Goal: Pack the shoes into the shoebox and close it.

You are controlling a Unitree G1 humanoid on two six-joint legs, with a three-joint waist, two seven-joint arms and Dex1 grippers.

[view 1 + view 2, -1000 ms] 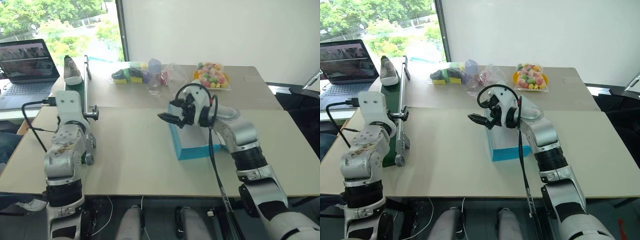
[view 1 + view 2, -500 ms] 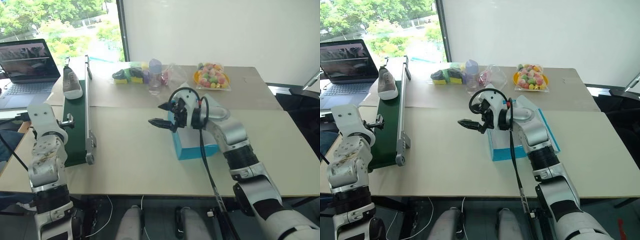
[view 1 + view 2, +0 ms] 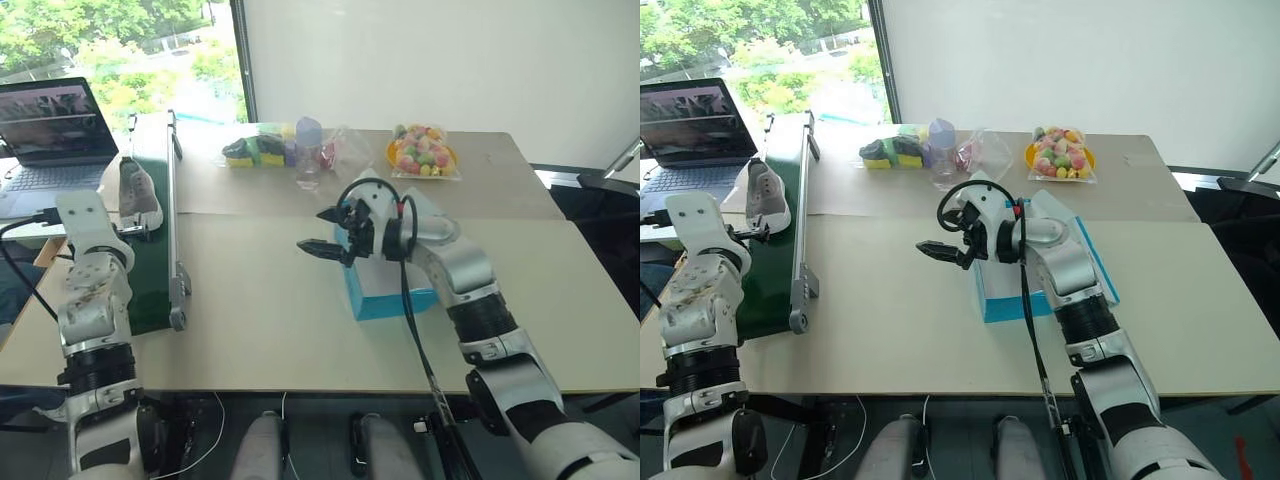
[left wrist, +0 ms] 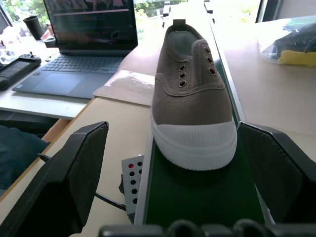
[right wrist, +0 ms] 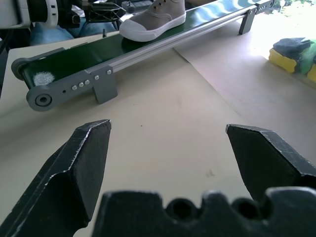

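four views: two head eyes looking down, one camera on each wrist

the two head eyes look forward and down from above over the table [image 3: 270, 300], side by side, and share nearly the whole scene: the conveyor [image 3: 152, 260] at the left, the shoebox [image 3: 385, 295] in the middle, the laptop [image 3: 690, 125] at the far left. the left wrist camera sits low and very close, facing along the belt at a grey shoe [image 4: 190, 98], toe nearest, with the laptop behind. the right wrist camera looks low across the table toward the conveyor's end from farther off, and catches the same shoe.
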